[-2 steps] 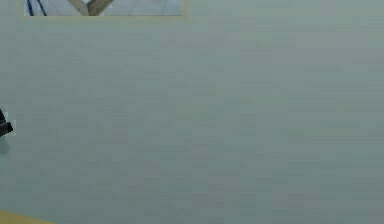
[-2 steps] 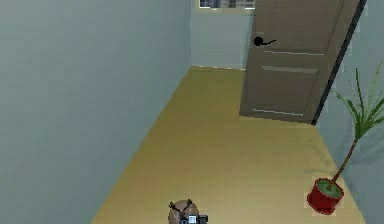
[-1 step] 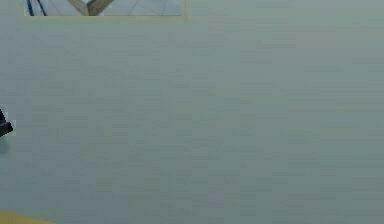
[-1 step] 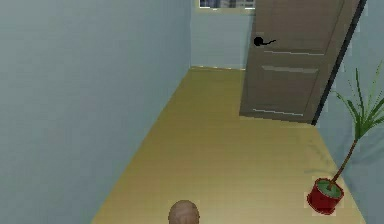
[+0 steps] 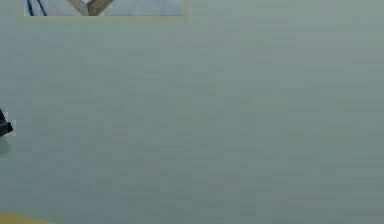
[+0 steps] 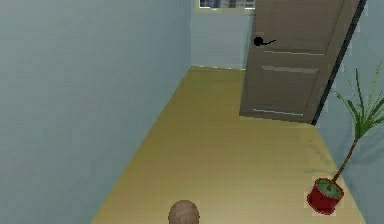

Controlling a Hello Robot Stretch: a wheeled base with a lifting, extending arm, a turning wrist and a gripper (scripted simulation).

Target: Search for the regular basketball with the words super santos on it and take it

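- Ball (image 6: pixel 183 212): brown and round, on the floor (image 6: pixel 200 130) at the arm side view's bottom edge, just left of middle. Probably the basketball, though its print is unreadable.
- Jaws: I cannot tell their state. The ball lies close in on the arm's side.
- Plant (image 6: pixel 325 195) stands farther right.
- Door (image 6: pixel 295 60) is beyond.

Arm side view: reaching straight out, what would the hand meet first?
Likely the round brown ball-like thing at the bottom edge, if low enough; past that, bare yellow floor to the pale far wall.
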